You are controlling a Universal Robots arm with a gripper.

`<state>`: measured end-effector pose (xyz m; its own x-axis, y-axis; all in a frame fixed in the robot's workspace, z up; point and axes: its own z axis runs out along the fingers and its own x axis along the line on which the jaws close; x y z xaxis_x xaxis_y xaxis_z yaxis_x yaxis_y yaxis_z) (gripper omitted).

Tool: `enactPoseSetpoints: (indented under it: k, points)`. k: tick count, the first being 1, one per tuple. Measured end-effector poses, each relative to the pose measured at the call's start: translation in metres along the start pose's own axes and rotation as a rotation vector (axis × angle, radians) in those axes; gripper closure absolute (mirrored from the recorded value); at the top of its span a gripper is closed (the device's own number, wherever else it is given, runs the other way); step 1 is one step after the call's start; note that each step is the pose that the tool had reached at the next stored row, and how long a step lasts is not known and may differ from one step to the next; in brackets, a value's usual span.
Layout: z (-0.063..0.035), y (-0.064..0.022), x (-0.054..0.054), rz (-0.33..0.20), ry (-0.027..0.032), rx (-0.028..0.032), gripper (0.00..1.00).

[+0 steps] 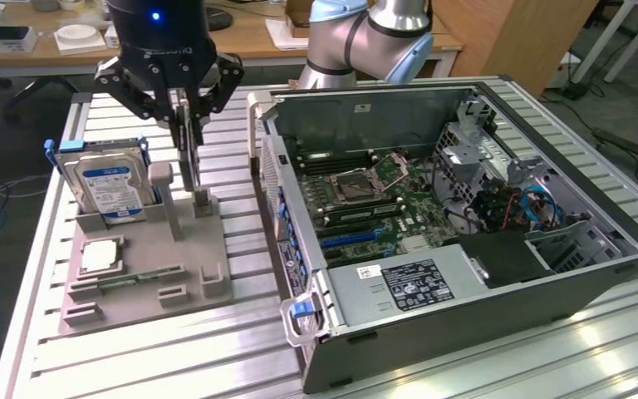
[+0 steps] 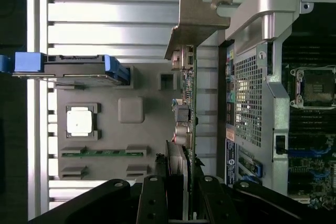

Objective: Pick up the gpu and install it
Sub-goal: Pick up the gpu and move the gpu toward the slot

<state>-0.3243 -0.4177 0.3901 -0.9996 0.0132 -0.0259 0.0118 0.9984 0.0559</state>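
The gpu (image 1: pixel 190 158) stands on edge as a thin dark card, its lower end at an upright post of the grey holder tray (image 1: pixel 175 249). In the wrist view the gpu (image 2: pixel 186 103) runs away from the camera, with its silver bracket (image 2: pixel 197 17) at the far end. My gripper (image 1: pixel 189 125) comes down from above onto the card's upper edge. The black fingers (image 2: pixel 152 198) are on either side of the card, and my gripper (image 2: pixel 181 192) is opening. The open computer case (image 1: pixel 463 208) lies on the exterior view's right, its green motherboard (image 1: pixel 375 191) exposed.
On the same tray a silver hard drive (image 1: pixel 109 183) with a blue-white label stands upright. A square processor chip (image 1: pixel 100 256) and a narrow green memory stick (image 1: pixel 142 277) lie flat nearby. The case wall (image 2: pixel 247 93) rises close beside the card. Everything rests on a slatted metal table (image 1: pixel 164 357).
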Motion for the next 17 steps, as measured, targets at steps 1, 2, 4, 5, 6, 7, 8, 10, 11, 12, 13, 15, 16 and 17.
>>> enactPoseSetpoints:
  k: [1, 2, 4, 5, 6, 7, 8, 10, 11, 12, 13, 15, 16, 17]
  points:
    - [-0.0007, 0.0000, 0.0000, 0.000, 0.0000, 0.0050, 0.73]
    - [-0.0015, 0.0001, 0.0000, 0.000, 0.0000, 0.0084, 0.73]
    - [-0.0033, 0.0001, -0.0001, 0.000, 0.0000, 0.0147, 0.73]
    - [-0.0044, 0.0001, -0.0001, -0.001, 0.0000, 0.0162, 0.73]
    - [-0.0057, 0.0003, -0.0002, -0.001, -0.0001, 0.0170, 0.73]
    - [-0.0070, 0.0004, -0.0002, -0.001, 0.0000, 0.0174, 0.73]
    - [-0.0083, 0.0005, -0.0002, 0.000, -0.0002, 0.0176, 0.73]
    - [-0.0098, 0.0005, -0.0002, 0.000, -0.0003, 0.0176, 0.73]
    - [-0.0098, 0.0005, -0.0002, 0.000, -0.0003, 0.0176, 0.73]
    - [-0.0098, 0.0005, -0.0002, -0.001, -0.0002, 0.0177, 0.73]
    - [-0.0099, 0.0005, -0.0002, -0.001, -0.0001, 0.0177, 0.73]
    - [-0.0099, 0.0006, -0.0003, -0.001, -0.0001, 0.0177, 0.73]
    - [-0.0100, 0.0006, -0.0008, 0.000, 0.0000, 0.0179, 0.73]
    - [-0.0100, 0.0006, -0.0023, 0.000, 0.0001, 0.0179, 0.73]
